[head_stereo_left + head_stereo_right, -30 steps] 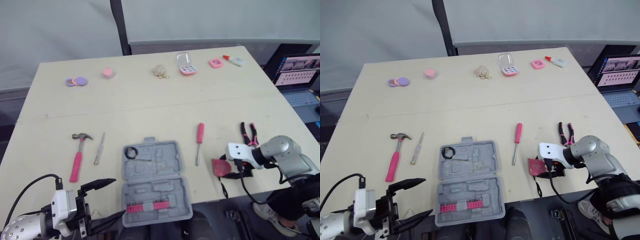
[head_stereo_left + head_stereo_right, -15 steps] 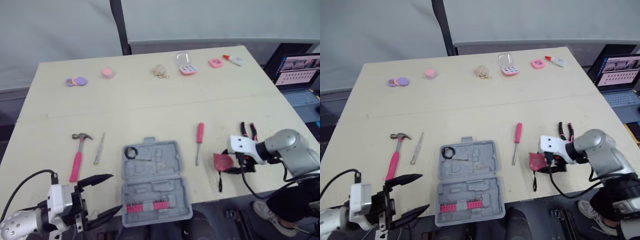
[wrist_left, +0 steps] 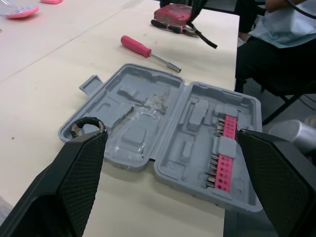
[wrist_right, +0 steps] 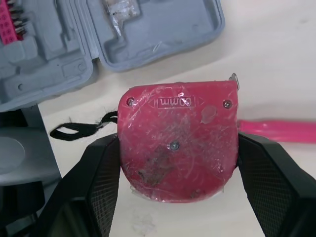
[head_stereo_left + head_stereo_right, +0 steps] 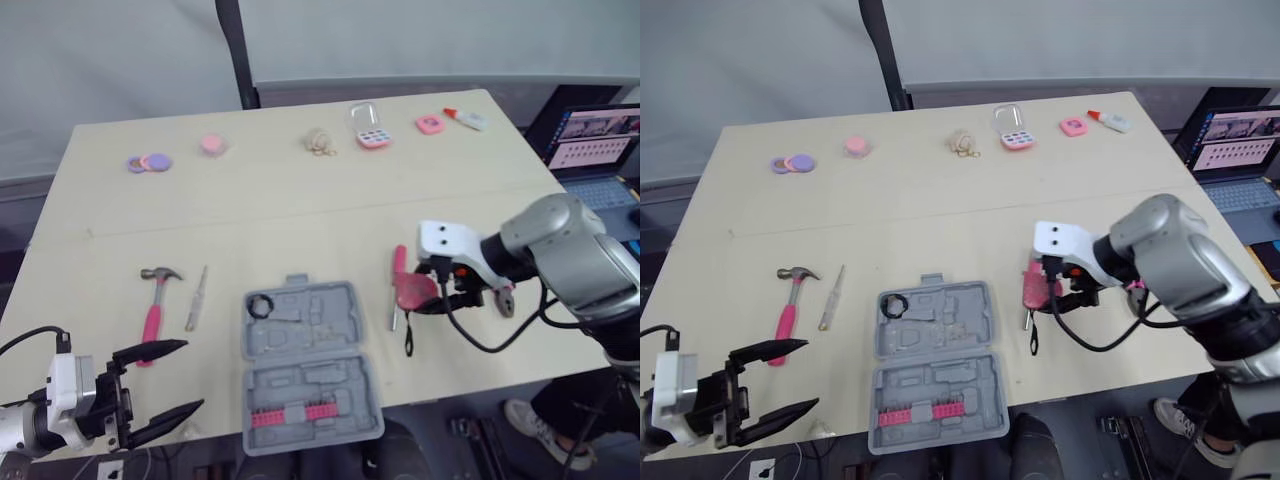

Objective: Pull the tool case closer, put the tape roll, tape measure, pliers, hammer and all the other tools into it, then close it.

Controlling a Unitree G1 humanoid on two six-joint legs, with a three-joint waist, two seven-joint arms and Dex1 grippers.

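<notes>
Head views: the right gripper (image 5: 422,296) pinches the red tape measure (image 5: 410,290) right of centre, held over the screwdriver (image 5: 399,266). The open tool case (image 5: 310,365) lies lower centre, its front half at the near edge of the table (image 5: 300,215). The left gripper (image 5: 186,377) is spread and empty at lower left, off that edge and well apart from the case. The hammer (image 5: 153,312) is at left. The pliers (image 5: 503,298) are partly hidden by the right arm.

Left wrist view: both fingers (image 3: 79,187) frame the case. The tape roll (image 3: 88,126) already sits in its far corner, and the pink bit holder in its near half.

Right wrist view: the pads (image 4: 101,190) clamp the measure's narrow sides, and a black strap (image 4: 74,131) hangs loose.

The measure is likely rigid, dense and slick-shelled, so the side grip suits. The strap could snag. The table between measure and case is bare. The case sits near the drop-off, so place gently.
</notes>
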